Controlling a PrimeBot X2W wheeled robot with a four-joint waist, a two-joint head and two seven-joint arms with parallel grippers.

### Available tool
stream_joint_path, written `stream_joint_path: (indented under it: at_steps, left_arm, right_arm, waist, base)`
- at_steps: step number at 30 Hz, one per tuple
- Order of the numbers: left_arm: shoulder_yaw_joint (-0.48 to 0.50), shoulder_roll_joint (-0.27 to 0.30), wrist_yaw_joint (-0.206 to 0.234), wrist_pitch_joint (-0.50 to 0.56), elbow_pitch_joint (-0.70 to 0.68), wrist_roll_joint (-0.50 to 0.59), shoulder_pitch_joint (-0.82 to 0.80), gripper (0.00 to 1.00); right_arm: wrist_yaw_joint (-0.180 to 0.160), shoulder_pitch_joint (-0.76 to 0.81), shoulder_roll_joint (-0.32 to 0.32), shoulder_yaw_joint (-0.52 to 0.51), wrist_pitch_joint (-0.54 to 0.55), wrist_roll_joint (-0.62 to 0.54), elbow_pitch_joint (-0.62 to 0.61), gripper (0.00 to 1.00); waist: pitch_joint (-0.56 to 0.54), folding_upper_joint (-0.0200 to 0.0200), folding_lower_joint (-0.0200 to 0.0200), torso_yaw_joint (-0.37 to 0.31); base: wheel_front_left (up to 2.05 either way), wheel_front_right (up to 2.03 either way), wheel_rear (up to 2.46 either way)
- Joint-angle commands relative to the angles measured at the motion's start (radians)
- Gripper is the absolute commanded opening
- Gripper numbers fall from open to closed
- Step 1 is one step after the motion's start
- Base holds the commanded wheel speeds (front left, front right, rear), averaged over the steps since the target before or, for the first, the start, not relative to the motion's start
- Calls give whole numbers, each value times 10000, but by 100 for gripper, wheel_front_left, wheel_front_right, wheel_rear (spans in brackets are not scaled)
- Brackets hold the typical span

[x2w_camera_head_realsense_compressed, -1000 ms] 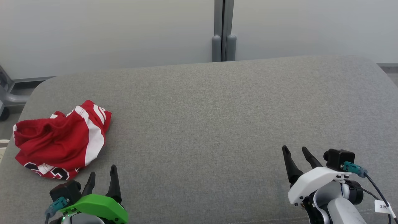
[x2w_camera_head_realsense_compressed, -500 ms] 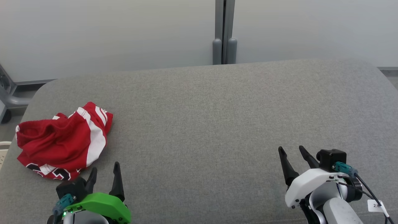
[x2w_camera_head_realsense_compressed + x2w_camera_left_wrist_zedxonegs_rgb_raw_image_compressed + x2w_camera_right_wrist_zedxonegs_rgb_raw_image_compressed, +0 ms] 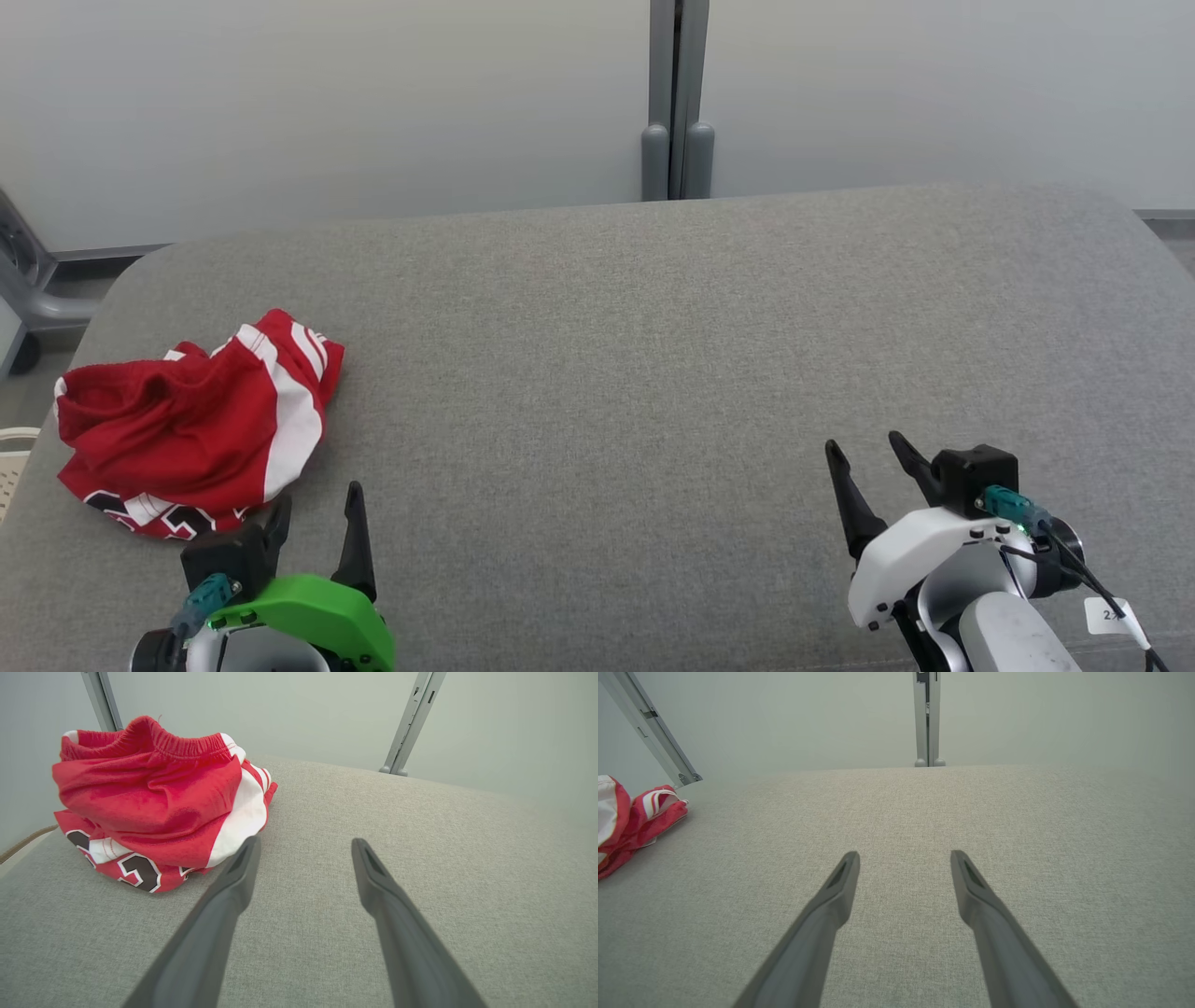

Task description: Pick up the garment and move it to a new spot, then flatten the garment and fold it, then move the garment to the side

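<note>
The garment (image 3: 191,425) is a crumpled red piece with white stripes and dark numerals, bunched near the left end of the grey cushioned surface (image 3: 653,373). Its elastic waistband faces up in the left wrist view, where the garment (image 3: 154,798) lies just ahead and left of the fingers. My left gripper (image 3: 317,499) stands open just right of the garment's near edge, with nothing between its fingers. My right gripper (image 3: 864,448) is open too, far to the right over bare cushion. In the right wrist view the garment (image 3: 630,821) shows at the far left.
A pale wall runs behind the cushion, with a grey vertical post (image 3: 677,103) at its middle. A grey metal frame (image 3: 28,280) stands off the left end, and a pale basket edge (image 3: 14,457) shows below it. The cushion's corners are rounded.
The head camera has shifted, so the whole scene sits a little lower and to the right. The left gripper has edged closer to the garment's near edge. Both grippers stay open.
</note>
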Motion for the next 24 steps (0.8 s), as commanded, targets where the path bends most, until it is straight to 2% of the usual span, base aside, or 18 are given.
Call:
stream_joint_path:
  at_steps: [1,17,24]
  left_arm:
    - [-47,125,26,16,-86,177,113,100]
    - [-182,239,123,25,-133,189,160,100]
    - [-176,293,155,4,-90,147,134,100]
  right_arm:
    - [4,-20,-50,53,23,-225,-55,100]
    - [2,-85,-52,105,-13,-381,35,100]
    - [4,3,-47,69,-38,-321,51,100]
  waist:
    - [-6,0,0,5]
    - [-35,0,0,60]
    - [-74,0,0,356]
  base:
    - [0,0,0]
    - [0,0,0]
    - [0,0,0]
